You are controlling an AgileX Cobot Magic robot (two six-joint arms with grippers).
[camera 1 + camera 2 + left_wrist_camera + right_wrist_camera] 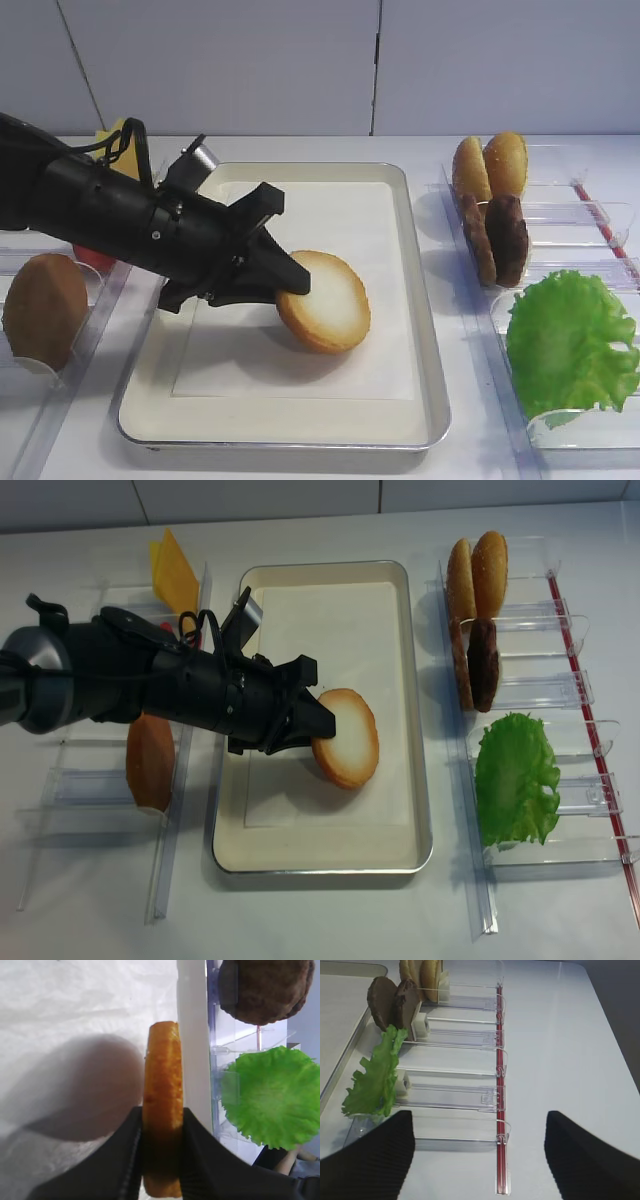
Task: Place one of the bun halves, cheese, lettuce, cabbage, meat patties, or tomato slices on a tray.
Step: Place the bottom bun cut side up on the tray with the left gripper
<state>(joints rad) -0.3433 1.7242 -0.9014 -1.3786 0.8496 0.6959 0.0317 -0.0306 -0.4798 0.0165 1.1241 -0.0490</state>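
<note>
Bun half [162,1110]: standing on edge between the clamping fingers of the left gripper [290,283], tilted over the tray [415,300] liner's centre. Right gripper [480,1152]: jaws standing wide apart, holding nothing, right of the tray beside the lettuce [377,1080].

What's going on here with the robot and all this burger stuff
The left gripper is shut on a bun half, holding it tilted on edge over the paper liner of the metal tray; nothing else is on the tray. The right gripper hangs open over the table, holding nothing. Lettuce, meat patties and more bun halves stand in clear holders on the right.
</note>
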